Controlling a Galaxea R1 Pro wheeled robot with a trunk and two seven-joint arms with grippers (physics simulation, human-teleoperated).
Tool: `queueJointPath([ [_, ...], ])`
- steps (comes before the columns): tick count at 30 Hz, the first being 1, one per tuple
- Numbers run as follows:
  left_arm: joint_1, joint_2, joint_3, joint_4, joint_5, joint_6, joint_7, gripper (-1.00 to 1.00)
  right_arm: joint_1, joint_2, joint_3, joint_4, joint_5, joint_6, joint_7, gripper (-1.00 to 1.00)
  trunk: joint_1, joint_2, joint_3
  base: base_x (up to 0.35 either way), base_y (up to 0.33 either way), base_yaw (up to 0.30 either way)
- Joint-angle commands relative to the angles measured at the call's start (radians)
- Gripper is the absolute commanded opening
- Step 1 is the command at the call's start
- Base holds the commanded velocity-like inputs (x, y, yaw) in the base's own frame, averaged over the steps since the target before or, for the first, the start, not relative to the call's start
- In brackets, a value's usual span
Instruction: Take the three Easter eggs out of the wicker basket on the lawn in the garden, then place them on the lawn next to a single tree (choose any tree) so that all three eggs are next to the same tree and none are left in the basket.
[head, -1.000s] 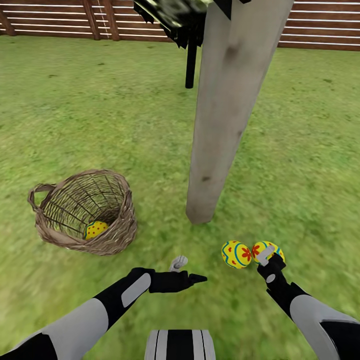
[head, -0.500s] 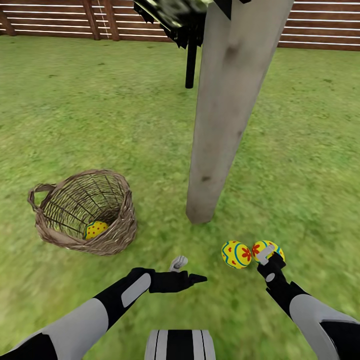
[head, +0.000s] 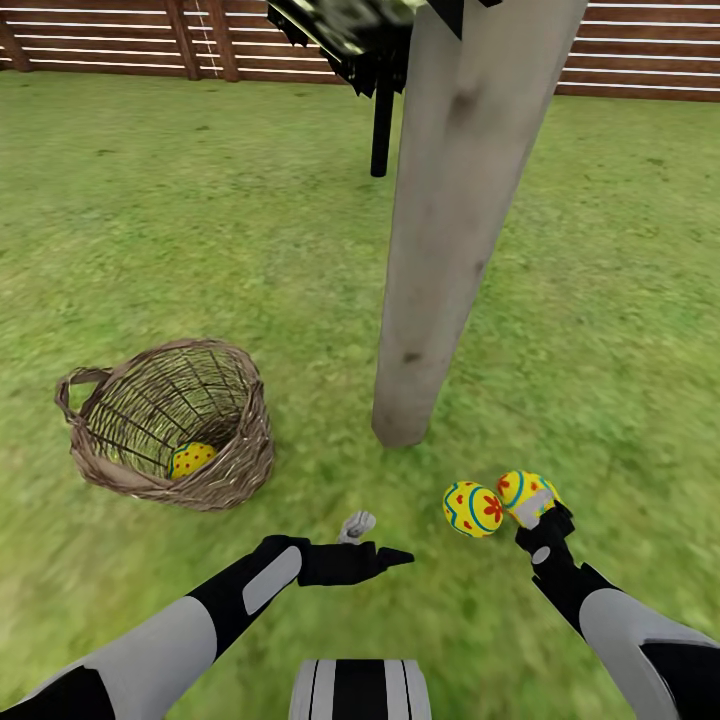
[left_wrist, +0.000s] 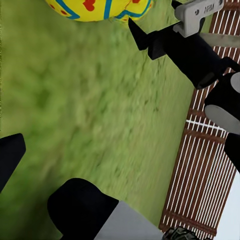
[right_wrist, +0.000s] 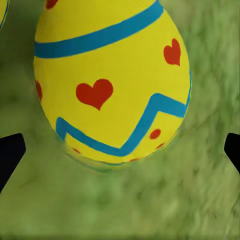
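Note:
The wicker basket (head: 165, 425) stands on the lawn (head: 200, 230) left of the tree (head: 450, 220), with one Easter egg (head: 192, 458) inside it. Two more yellow eggs lie on the grass in front of the trunk's foot, one (head: 472, 508) to the left and one (head: 525, 491) right beside it. My right gripper (head: 541, 514) is at the near side of the right-hand egg and stands open; in the right wrist view that egg (right_wrist: 112, 80) rests on grass with the black fingertips (right_wrist: 10, 156) spread far apart. My left gripper (head: 376, 541) hovers open over bare grass between basket and eggs.
A brown slatted fence (head: 640, 50) closes the yard at the back. A dark tree with a thin black trunk (head: 381, 130) stands behind the pale trunk. Open grass lies all around the basket and to the right of the tree.
The egg at my right gripper has shifted slightly towards the tree, and the grey finger that crossed its front still overlaps its near side. The left arm, basket and other eggs are unmoved.

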Motion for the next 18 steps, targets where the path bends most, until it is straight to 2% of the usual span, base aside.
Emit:
queueJointPath([
  [1, -0.001, 0.000, -0.003, 0.001, 0.008, 0.004, -0.001, 1.00, 0.000, 0.000, 0.001, 0.001, 0.005, 0.002, -0.003, 1.00, 0.000, 0.000, -0.001, 0.000, 0.000, 0.000],
  [9, -0.001, 0.000, -0.002, 0.001, 0.008, 0.004, -0.002, 1.00, 0.000, 0.000, 0.001, -0.010, 0.006, -0.001, -0.003, 1.00, 0.000, 0.000, -0.001, 0.000, 0.000, 0.000],
  [13, 0.022, -0.023, -0.025, -0.001, 0.020, 0.027, -0.010, 1.00, -0.017, -0.023, -0.004, -0.016, -0.007, -0.008, 0.003, 1.00, -0.001, 0.000, 0.003, 0.000, 0.000, 0.000],
  [18, 0.043, -0.029, 0.003, 0.007, 0.018, 0.046, -0.008, 1.00, -0.025, -0.020, -0.009, -0.037, -0.008, -0.036, 0.009, 1.00, -0.003, 0.001, 0.023, 0.000, 0.000, 0.000],
])
